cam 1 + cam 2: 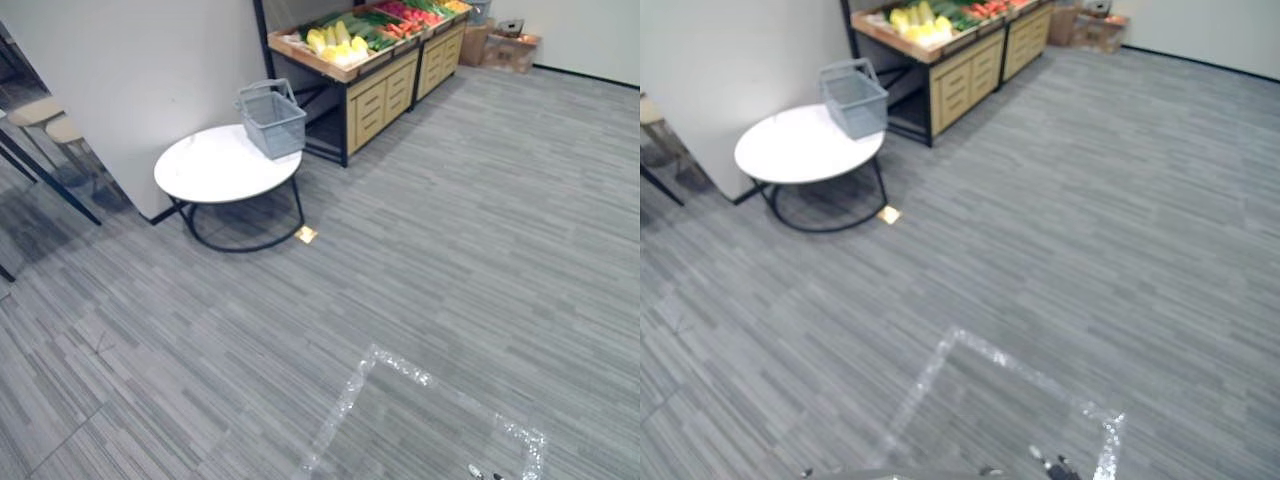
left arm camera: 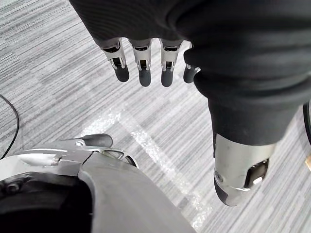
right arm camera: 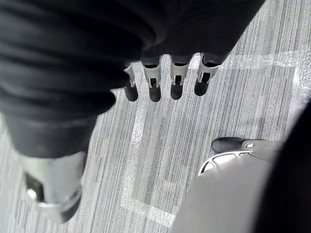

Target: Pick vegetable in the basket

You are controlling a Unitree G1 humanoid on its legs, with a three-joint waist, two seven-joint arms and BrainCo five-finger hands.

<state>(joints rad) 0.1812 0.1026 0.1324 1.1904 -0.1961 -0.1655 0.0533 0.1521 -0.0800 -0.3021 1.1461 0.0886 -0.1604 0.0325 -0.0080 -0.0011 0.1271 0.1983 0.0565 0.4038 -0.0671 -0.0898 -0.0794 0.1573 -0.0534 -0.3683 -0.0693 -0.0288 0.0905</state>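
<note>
A grey wire basket stands on the far edge of a round white table at the upper left, with nothing visible inside it. Behind it, a wooden produce stand holds yellow, green and red vegetables. My left hand hangs over the grey carpet with its fingers relaxed and nothing in it. My right hand hangs the same way, open and empty, far from the table.
A white wall corner rises just left of the table. Stools stand at the far left. Cardboard boxes sit by the back wall. Clear tape marks a square on the carpet near me. A small yellow tag lies by the table's base.
</note>
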